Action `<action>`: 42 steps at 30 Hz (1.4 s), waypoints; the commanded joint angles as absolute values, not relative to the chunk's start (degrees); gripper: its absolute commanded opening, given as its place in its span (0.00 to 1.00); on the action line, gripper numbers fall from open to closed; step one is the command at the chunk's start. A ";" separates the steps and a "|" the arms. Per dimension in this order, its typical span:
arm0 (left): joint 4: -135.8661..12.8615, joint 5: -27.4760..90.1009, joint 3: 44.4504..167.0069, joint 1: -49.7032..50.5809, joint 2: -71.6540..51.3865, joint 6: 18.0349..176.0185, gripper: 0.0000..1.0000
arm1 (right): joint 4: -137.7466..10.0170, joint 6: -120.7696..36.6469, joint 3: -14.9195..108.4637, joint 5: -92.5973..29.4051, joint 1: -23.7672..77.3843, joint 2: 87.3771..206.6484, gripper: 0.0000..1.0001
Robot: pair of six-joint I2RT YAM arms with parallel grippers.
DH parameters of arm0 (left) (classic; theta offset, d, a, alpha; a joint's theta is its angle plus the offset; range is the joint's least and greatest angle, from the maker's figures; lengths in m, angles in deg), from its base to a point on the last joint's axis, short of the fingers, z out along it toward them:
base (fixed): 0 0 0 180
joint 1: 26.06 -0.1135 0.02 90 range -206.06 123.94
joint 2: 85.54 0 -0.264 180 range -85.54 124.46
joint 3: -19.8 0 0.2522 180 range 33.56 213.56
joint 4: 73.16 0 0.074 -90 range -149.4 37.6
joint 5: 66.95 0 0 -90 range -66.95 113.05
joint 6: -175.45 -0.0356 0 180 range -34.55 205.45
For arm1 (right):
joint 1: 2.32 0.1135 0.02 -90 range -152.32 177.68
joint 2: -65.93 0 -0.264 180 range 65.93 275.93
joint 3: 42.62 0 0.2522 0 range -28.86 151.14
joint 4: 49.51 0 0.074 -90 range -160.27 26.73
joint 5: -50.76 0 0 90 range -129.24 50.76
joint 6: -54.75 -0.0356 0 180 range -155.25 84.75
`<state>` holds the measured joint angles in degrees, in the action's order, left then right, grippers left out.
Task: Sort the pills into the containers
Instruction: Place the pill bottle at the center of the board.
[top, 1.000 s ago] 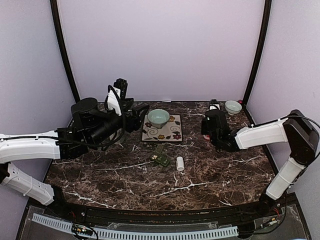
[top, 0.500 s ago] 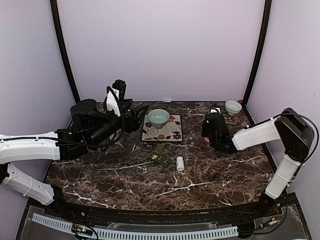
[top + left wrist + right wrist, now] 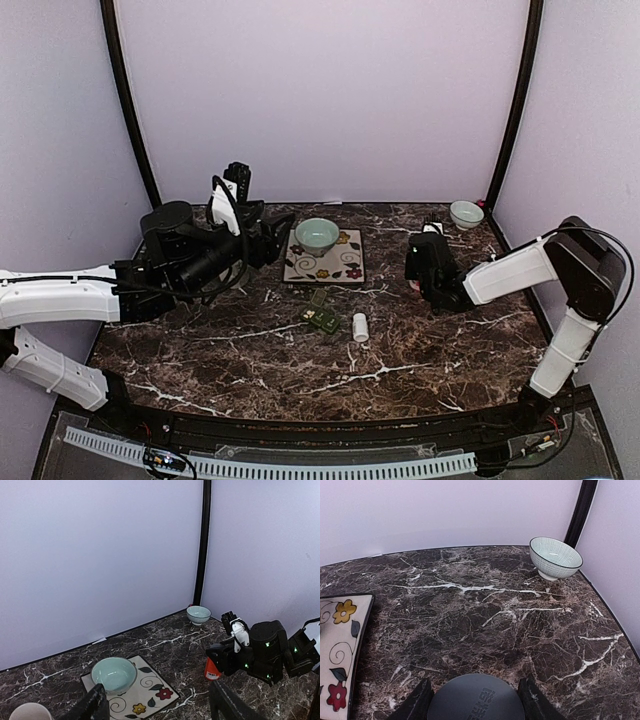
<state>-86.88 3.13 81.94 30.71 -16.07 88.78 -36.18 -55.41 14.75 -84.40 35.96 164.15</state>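
I am holding my left pincer (image 3: pixel 157 707) released and empty, raised at 10 o'clock of the small dark green plastic three-compartment pill box (image 3: pixel 320 320) lying mid-way across the dark marbled surface (image 3: pixel 250 370), likely keeping clear of it, while my right pincer (image 3: pixel 475 685) is grasping a red item.

A small dark green pill box (image 3: pixel 321 320) lies near the middle of the dark marble table (image 3: pixel 240 365), with a white cylinder (image 3: pixel 360 327) just to its right. Beyond them a pale green bowl (image 3: pixel 317 235) sits on a floral tile (image 3: pixel 338 268). Another small bowl (image 3: pixel 466 213) stands in the far right corner. The left arm (image 3: pixel 60 297) reaches in left of the tile, and the right arm (image 3: pixel 510 272) right of it.
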 commanded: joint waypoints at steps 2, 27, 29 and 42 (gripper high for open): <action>-88.75 3.63 81.09 30.37 -17.97 89.30 0.70 | -33.92 -57.53 13.83 -86.13 35.56 164.57 0.14; -87.81 3.58 80.87 30.37 -18.42 90.17 0.71 | -35.68 -57.80 12.85 -86.05 36.08 159.73 0.69; -87.66 3.24 80.63 30.37 -18.68 90.34 0.71 | -35.81 -57.47 12.76 -86.48 36.45 159.00 0.69; -84.18 5.64 76.63 26.34 -19.16 98.54 0.73 | -43.27 -51.51 18.05 -90.46 42.84 152.42 0.70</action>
